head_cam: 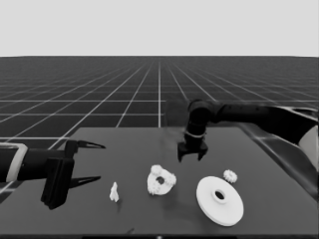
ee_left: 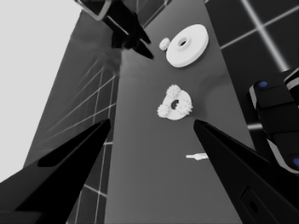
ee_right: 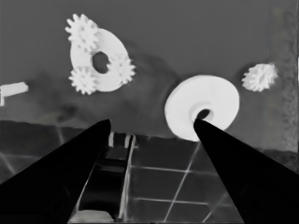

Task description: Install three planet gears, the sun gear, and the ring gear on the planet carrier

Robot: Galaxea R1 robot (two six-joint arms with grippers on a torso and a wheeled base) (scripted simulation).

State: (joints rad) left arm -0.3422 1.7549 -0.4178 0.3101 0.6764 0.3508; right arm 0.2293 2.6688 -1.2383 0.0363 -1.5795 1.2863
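Smaller round part (head_cam: 160, 180), the planet carrier, lying near bench (head_cam: 134, 149) centre with three planet gears (head_cam: 156, 171) seated around its centre hole. Fourth gear (head_cam: 230, 175), judged the sun gear, loose at 2 o'clock of the larger round part (head_cam: 220, 200), just beside its rim. Larger round part, the ring gear, flat on the bench at 4 o'clock of the carrier, well apart from it.

Right jaws (head_cam: 192, 155) hovering above the bench at 1 o'clock of the carrier, spread and released, grasping nothing. Left jaws (head_cam: 92, 162) parked over the bench's left end, spread wide, empty.

Hazards, judged:
- Loose gear close to the ring gear's rim. Risk of one finger landing on the rim during descent, pushing the gear away or tipping it.
- Small toothed profile. Risk of an off-centre pinch and a skewed carry.
- Centre seat ringed by three gears. Risk of tooth-on-tooth contact on insertion, with the sun gear riding high or shifting a seated gear.
- Ring gear placed over a high gear: likely jam.

Surroundings: thin white piece (head_cam: 114, 192) standing at 8 o'clock of the carrier, clear of the route between loose gear and carrier. No obstruction on that route except the ring gear's rim beside the gear.
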